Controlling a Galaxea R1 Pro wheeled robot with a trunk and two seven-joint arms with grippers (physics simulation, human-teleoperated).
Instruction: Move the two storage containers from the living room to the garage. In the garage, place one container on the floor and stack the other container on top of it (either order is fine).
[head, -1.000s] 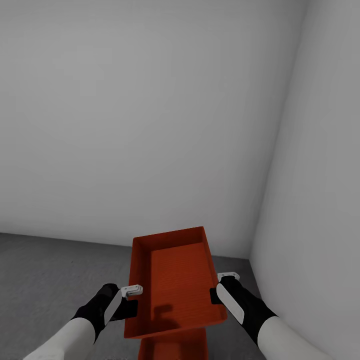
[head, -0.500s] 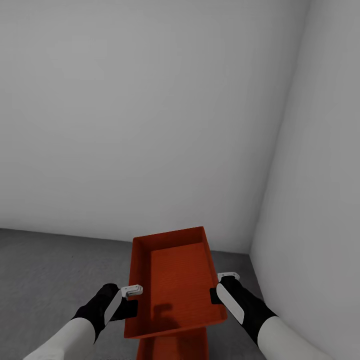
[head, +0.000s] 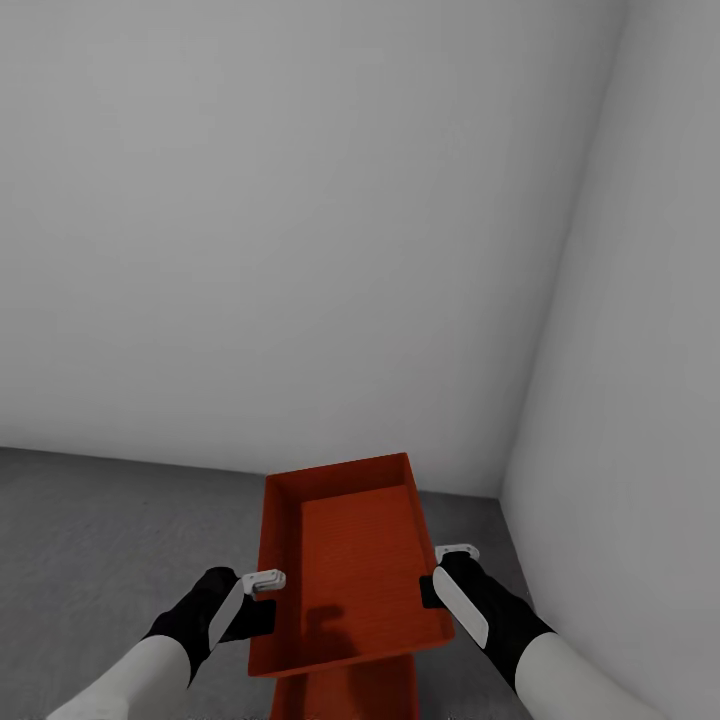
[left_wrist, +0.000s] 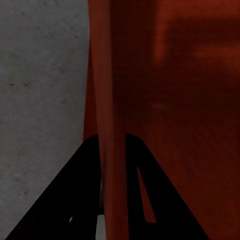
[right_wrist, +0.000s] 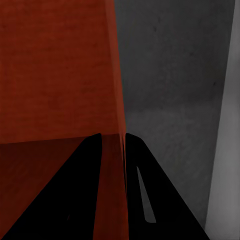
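Both grippers — left gripper and right gripper — clamp the upper container above the lower container over the garage floor; uneven release could tip it.

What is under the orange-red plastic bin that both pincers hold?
Under the held orange-red plastic bin, part of a second orange-red bin shows above the dark grey concrete floor. The upper bin covers the rest.
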